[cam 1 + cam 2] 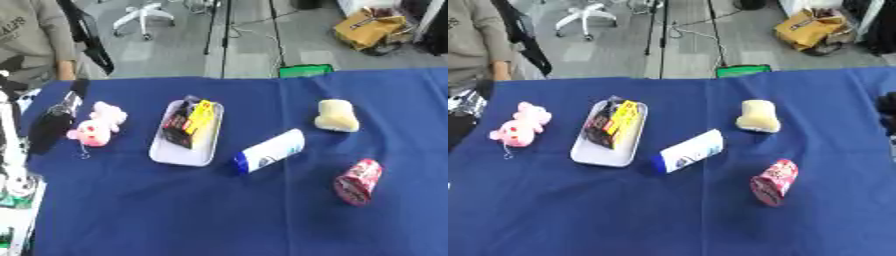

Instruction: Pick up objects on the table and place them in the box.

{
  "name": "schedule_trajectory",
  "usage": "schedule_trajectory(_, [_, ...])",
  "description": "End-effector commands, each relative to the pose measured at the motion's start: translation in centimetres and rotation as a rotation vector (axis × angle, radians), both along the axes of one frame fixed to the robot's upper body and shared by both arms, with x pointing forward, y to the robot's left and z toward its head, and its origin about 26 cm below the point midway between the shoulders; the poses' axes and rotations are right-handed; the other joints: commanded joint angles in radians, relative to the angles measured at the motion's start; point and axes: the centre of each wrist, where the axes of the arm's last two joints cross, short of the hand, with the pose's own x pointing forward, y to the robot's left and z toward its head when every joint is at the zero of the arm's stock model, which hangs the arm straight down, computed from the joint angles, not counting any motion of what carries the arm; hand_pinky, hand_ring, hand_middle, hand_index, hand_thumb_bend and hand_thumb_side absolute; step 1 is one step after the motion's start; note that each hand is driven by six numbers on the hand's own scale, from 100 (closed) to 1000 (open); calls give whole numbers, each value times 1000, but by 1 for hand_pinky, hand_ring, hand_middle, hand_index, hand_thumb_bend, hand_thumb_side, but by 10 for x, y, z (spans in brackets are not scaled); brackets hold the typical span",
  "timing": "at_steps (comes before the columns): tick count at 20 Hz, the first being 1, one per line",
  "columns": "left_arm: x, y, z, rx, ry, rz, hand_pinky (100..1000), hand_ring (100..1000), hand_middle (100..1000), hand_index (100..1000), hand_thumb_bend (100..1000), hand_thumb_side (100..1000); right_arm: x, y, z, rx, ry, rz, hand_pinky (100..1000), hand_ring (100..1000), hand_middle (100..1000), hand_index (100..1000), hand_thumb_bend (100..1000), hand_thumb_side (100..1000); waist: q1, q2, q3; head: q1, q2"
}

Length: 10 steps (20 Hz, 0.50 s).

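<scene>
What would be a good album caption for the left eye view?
Blue table with a pink plush, a snack pack on a white tray, white tube, yellow sponge and red cup.

At nine o'clock a black robot hand (51,127) blurs so its fingers cannot be read. The print on the packet (189,123) in the tray (179,155) is illegible.

we see a deep blue tabletop (175,210), a pink plush toy (98,125), a white tray (179,152) bearing a black-and-yellow packet (191,122), a white tube (271,150) capped blue, a pale yellow sponge (337,116), a red patterned cup (357,182).
</scene>
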Motion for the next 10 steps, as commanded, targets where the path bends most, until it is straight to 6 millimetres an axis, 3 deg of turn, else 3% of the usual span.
schedule_trajectory(1, [-1,2,6,14,-23,-20,652,655,764,876,803,699,-2,0,10,-14,-40,1,877,866,792,852,100,545,-10,-44,1,2,-10])
schedule_trajectory(9, [0,6,3,44,53,-93,696,725,817,913,872,699,-2,0,10,-14,-40,2,877,866,792,852,100,545,-8,-42,3,-8,-11])
schedule_trajectory(10, [0,6,3,47,63,-97,720,759,844,927,930,657,-2,0,10,-14,-40,2,877,865,792,852,100,544,-8,-42,2,-9,-11])
